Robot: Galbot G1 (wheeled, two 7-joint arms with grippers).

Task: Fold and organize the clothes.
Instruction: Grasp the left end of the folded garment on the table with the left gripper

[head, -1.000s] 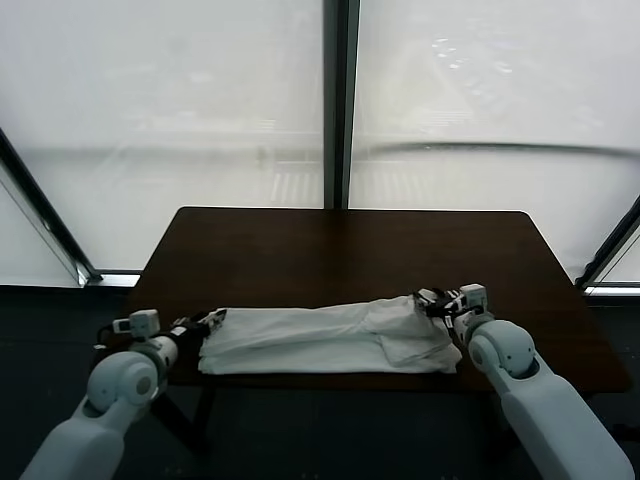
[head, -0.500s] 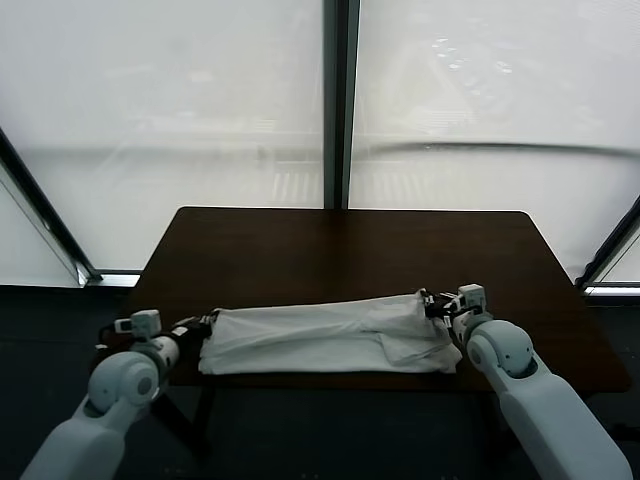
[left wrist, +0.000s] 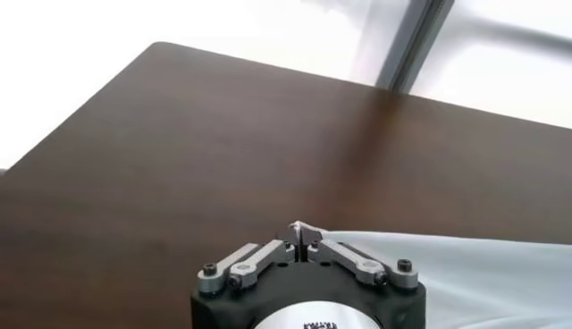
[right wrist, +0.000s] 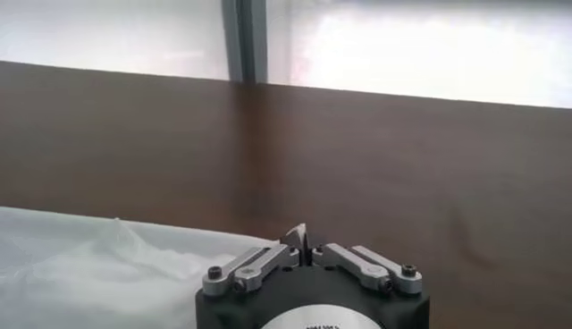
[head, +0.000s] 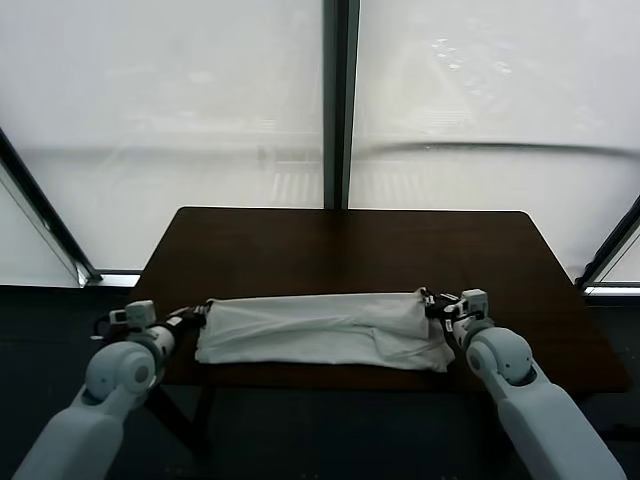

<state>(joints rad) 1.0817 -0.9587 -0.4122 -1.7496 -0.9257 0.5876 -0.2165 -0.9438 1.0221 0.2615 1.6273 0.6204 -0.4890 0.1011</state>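
Both tools have just snapped together on the T-shirt [head: 320, 328] compared with a second ago, when they were still parted at either end of it. Now the left tool [head: 196, 315] is clamped on the left end of the cloth and the right tool [head: 432, 304] is clamped on the right end; on my left wrist feed I can see the left tool's tips [left wrist: 304, 240] pinched together with a little peak of white fabric sticking up between them, and the right wrist feed shows the same kind of pinch [right wrist: 304, 241]. The shirt itself is a long white bundle lying across the near edge of the dark wooden counter [head: 340, 250], and it looks pulled a bit straighter and tauter than it did a moment back, with the top edge lifted and flattened out between the two grips. No print showing from here, just white wrinkled cloth. My read is that the grab step is done and we're set up to let go, probably opening both tools and pulling away to leave the folded cloth on the counter. Main worry is that a thin pinch like that could slip if the arms pull apart unevenly.
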